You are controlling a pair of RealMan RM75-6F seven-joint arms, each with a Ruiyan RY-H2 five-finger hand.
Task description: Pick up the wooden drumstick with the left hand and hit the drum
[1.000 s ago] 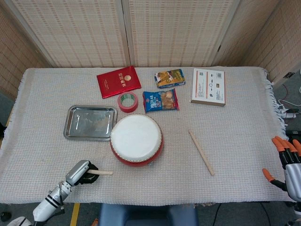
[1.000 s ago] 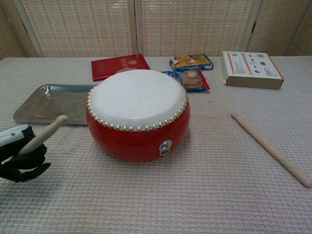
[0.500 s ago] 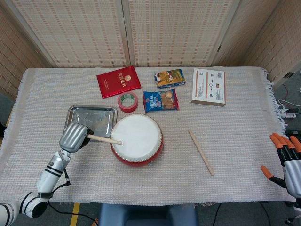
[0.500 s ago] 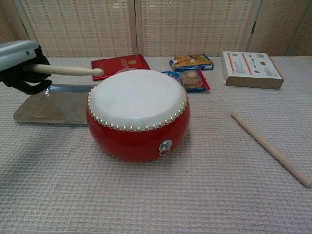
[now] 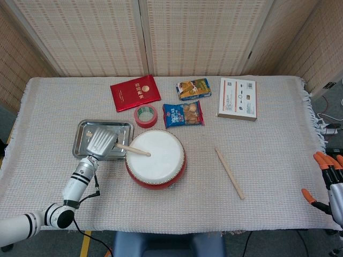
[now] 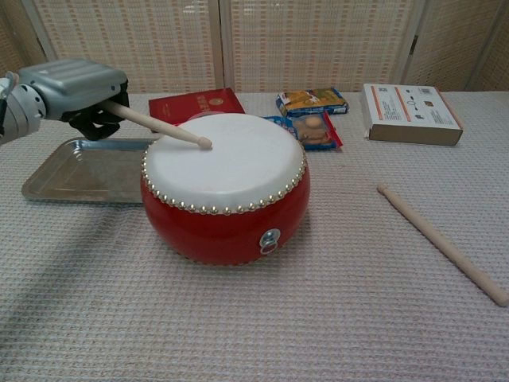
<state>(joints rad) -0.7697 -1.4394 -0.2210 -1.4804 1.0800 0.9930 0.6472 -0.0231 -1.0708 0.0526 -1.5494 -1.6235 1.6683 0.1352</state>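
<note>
Over the steel tray, left of the drum [image 5: 155, 158], the left hand [image 5: 101, 143] grips the wooden drumstick [image 5: 133, 150] by its butt, fingers wrapped round it. The stick slopes down to the right, its rounded tip low over the white skin, a little left of centre. In the chest view the tip [image 6: 204, 143] looks to be touching the skin or just above it — I cannot tell which.

A second ago this hand sat low at the near left edge of the tabletop [image 5: 268, 171], stick pointing at the drum's side. Half a second ago it had risen beside the steel tray [image 5: 84, 151] with the stick level and the tip only reaching the rim. Now it has swung further in over the tray's right end and tipped the stick downward. That reads as the striking stroke itself, at or very near contact; the pickup is done, and the hit is either landing or a moment off.

A second drumstick [image 5: 229, 173] lies untouched on the cloth to the right of the drum. The right hand [image 5: 330, 184] hangs at the far right edge of the tabletop, orange-tipped fingers spread, holding nothing, much where it was before.
</note>
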